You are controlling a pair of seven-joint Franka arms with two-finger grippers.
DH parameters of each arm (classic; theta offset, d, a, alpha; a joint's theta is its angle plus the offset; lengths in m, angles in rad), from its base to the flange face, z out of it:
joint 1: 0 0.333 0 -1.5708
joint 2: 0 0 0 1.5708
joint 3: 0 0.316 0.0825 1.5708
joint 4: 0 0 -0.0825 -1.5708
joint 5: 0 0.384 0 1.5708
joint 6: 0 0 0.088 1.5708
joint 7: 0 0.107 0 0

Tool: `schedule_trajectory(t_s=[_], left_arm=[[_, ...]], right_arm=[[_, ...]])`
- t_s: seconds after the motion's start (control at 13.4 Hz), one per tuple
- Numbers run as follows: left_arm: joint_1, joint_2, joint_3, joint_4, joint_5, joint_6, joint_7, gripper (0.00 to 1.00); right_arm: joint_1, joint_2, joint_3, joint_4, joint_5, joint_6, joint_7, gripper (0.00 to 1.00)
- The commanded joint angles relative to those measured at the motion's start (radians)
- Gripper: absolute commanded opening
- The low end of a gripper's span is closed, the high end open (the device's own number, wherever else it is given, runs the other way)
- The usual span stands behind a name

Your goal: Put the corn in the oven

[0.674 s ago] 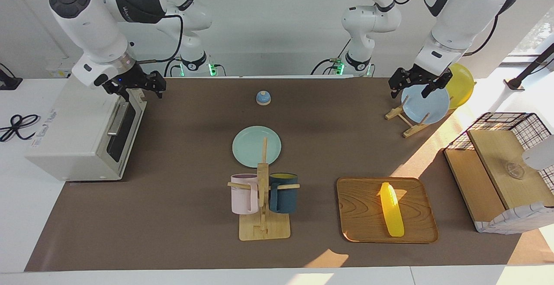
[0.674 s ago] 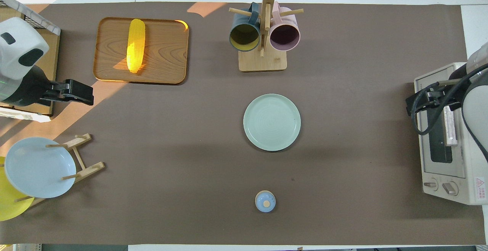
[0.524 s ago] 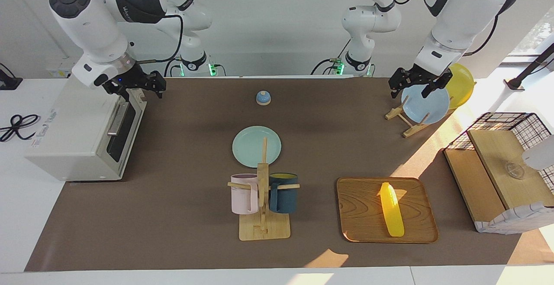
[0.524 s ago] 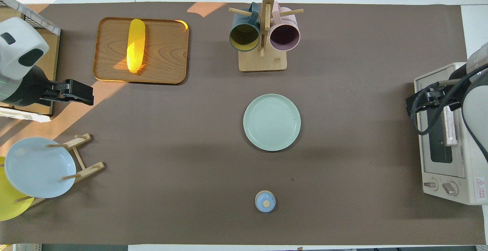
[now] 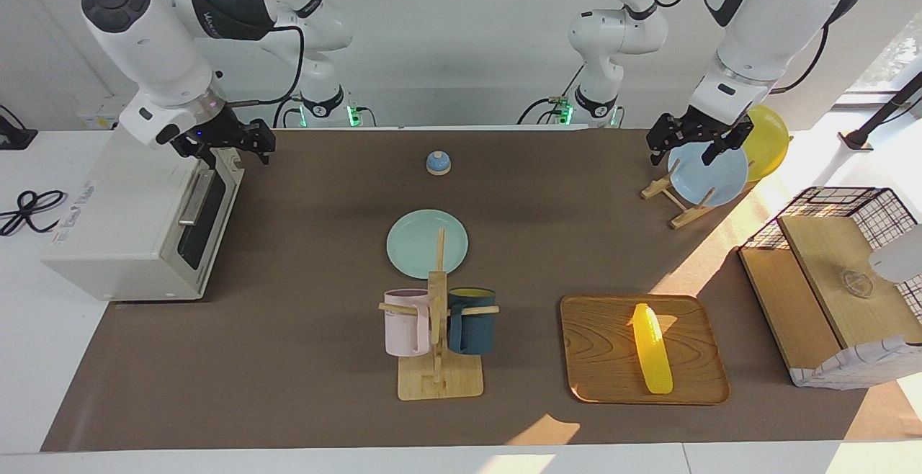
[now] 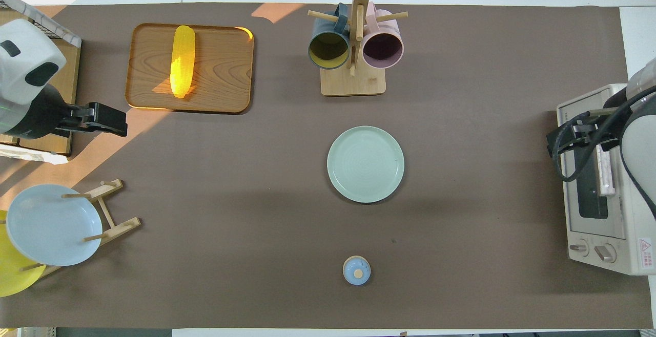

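Observation:
The yellow corn [image 5: 652, 348] [image 6: 182, 60] lies crosswise on a wooden tray [image 5: 601, 366] [image 6: 225, 70] toward the left arm's end of the table. The white oven [image 5: 137, 222] [image 6: 597, 224] stands at the right arm's end, its dark glass door shut. My right gripper [image 5: 232, 148] [image 6: 561, 145] hangs open just above the top edge of the oven's door, holding nothing. My left gripper [image 5: 684, 153] [image 6: 120, 124] is open and empty in the air, over the mat between the tray and the plate rack.
A plate rack [image 5: 677, 204] holds a blue and a yellow plate. A wire-and-wood basket [image 5: 835, 294] stands beside the tray. Mid-table are a green plate [image 5: 426, 243], a mug stand with two mugs [image 5: 438, 330], and a small blue bell [image 5: 438, 163] nearer to the robots.
My left gripper has drifted a little toward the tray. The right gripper has barely shifted above the oven. The corn has not moved.

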Motion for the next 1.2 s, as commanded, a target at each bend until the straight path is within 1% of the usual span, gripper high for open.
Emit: schedule_trajectory(t_s=[0.0,0.15,0.3,0.37,0.6,0.67,0.75,0.82,0.97,1.05,1.12], left_arm=[[0.005,0.003,-0.007,-0.008,0.005,0.067,-0.004,1.00],[0.011,0.020,-0.007,-0.002,-0.021,0.084,0.001,1.00],[0.013,0.089,-0.007,0.029,-0.032,0.111,0.002,1.00],[0.014,0.151,-0.006,0.070,-0.032,0.108,0.004,1.00],[0.011,0.369,-0.006,0.257,-0.026,0.127,0.019,1.00],[0.014,0.417,-0.007,0.285,-0.026,0.163,0.054,1.00],[0.018,0.449,-0.006,0.290,-0.024,0.203,0.088,1.00],[0.018,0.500,-0.006,0.300,-0.024,0.248,0.123,1.00],[0.016,0.650,-0.006,0.426,-0.024,0.282,0.171,1.00],[0.014,0.710,-0.004,0.472,-0.024,0.312,0.191,1.00],[0.013,0.732,-0.003,0.471,-0.022,0.364,0.224,1.00]], right_arm=[[-0.023,-0.059,-0.006,-0.111,-0.010,0.070,-0.006,0.00],[-0.033,-0.081,-0.008,-0.174,-0.101,0.169,0.014,0.00],[-0.098,-0.092,-0.009,-0.225,-0.109,0.238,0.016,0.00],[-0.112,-0.105,-0.011,-0.264,-0.109,0.277,0.014,0.00],[-0.152,-0.144,-0.011,-0.360,-0.109,0.350,0.014,0.00],[-0.156,-0.152,-0.011,-0.381,-0.109,0.370,0.014,0.00],[-0.171,-0.155,-0.011,-0.390,-0.109,0.377,0.014,0.00],[-0.175,-0.158,-0.011,-0.400,-0.109,0.384,0.016,0.00],[-0.196,-0.161,-0.011,-0.421,-0.107,0.392,0.008,0.00],[-0.207,-0.161,-0.011,-0.432,-0.107,0.409,0.005,0.00],[-0.213,-0.161,-0.011,-0.441,-0.107,0.424,-0.003,0.00]])
